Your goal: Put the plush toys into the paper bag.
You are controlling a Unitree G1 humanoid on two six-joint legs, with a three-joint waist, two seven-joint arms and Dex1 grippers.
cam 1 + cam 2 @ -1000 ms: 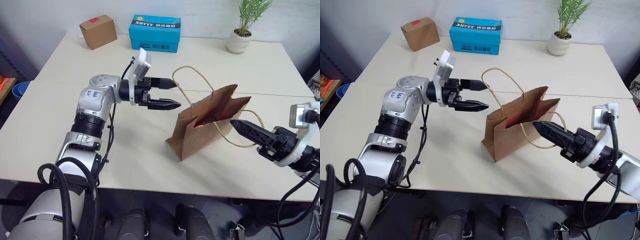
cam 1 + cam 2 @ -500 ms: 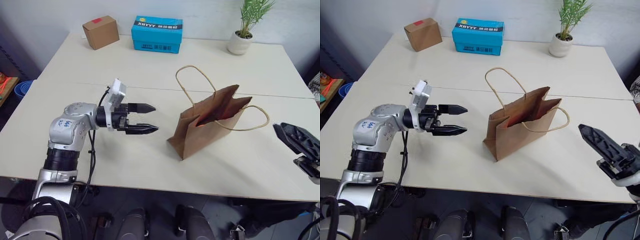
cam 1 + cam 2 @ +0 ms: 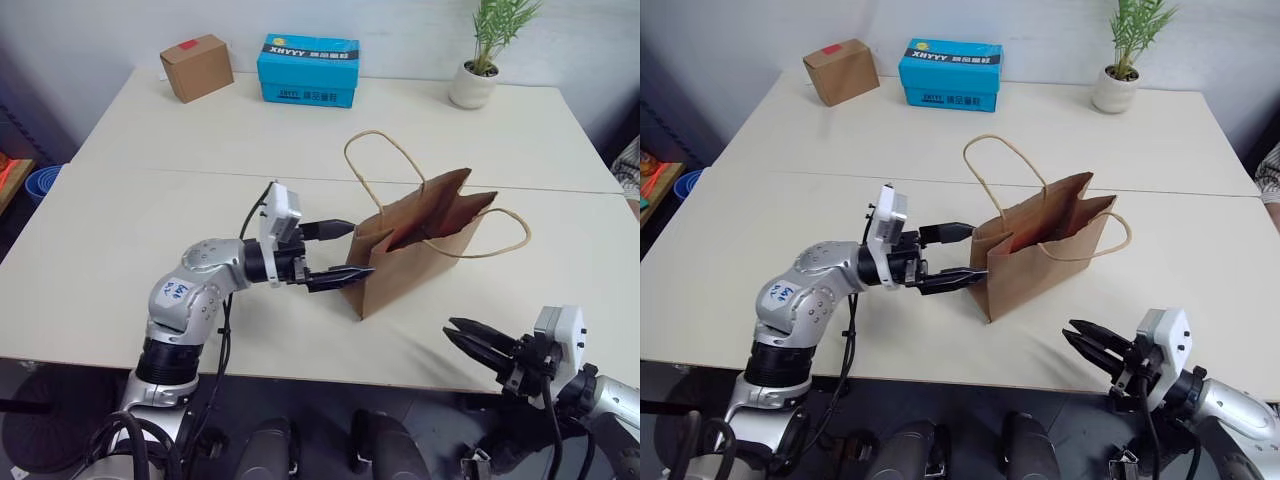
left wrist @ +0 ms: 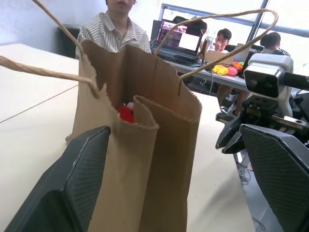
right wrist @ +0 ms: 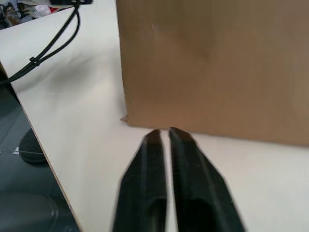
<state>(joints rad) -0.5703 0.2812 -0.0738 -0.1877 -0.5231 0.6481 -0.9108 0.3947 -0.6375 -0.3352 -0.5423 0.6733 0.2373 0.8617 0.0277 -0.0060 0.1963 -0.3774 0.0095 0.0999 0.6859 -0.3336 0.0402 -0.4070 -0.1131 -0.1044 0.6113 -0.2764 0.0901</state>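
With the left gripper (image 3: pixel 345 250) spread wide around the paper bag's (image 3: pixel 425 250) near corner, the red toy (image 4: pixel 126 114) inside, and the right gripper (image 3: pixel 468 338) clenched empty near the table (image 3: pixel 150 180) edge, any sideways nudge could probably tip the bag over.

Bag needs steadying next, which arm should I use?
Probably the left. The left hand is open with its fingers either side of the paper bag's near end. The right hand is shut, low at the table's front edge, apart from the bag.
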